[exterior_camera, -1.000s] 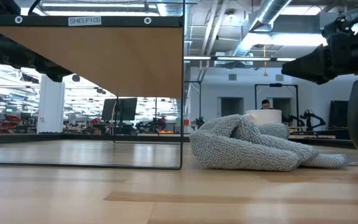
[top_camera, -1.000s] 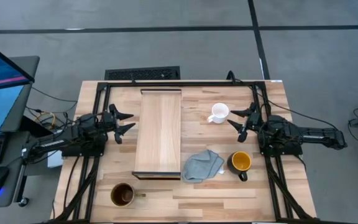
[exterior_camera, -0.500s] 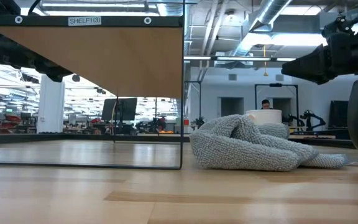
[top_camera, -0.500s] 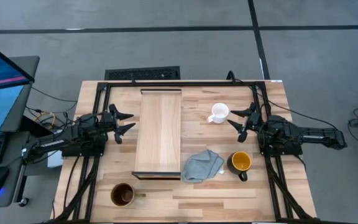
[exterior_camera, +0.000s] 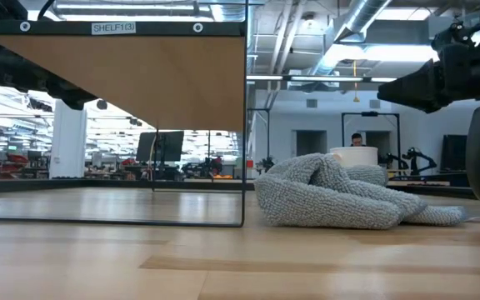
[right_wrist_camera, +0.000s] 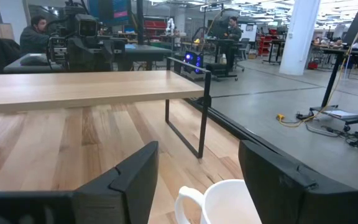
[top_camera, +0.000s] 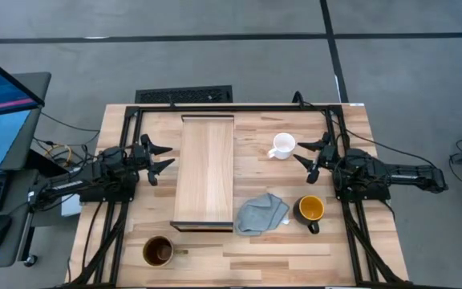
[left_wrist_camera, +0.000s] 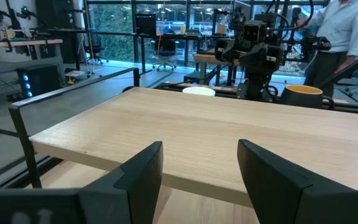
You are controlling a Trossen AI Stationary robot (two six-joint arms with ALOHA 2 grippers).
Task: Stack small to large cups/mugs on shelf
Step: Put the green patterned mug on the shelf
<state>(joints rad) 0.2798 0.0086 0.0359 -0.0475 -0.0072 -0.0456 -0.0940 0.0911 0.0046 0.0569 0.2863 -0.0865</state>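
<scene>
The pale wood shelf point(top_camera: 204, 170) stands on its black frame in the table's middle. The small white mug point(top_camera: 282, 145) stands at the far right, just in front of my right gripper point(top_camera: 305, 152), which is open and empty; it also shows in the right wrist view point(right_wrist_camera: 229, 202). The black mug with yellow-orange inside point(top_camera: 310, 210) stands at the right, near side. The brown-olive mug point(top_camera: 158, 251) stands at the near left. My left gripper point(top_camera: 164, 158) is open and empty left of the shelf.
A crumpled grey cloth point(top_camera: 261, 213) lies between the shelf's near end and the black mug; in the low view point(exterior_camera: 340, 200) it hides most of the white mug. A person point(left_wrist_camera: 344, 31) stands beyond the table's right side.
</scene>
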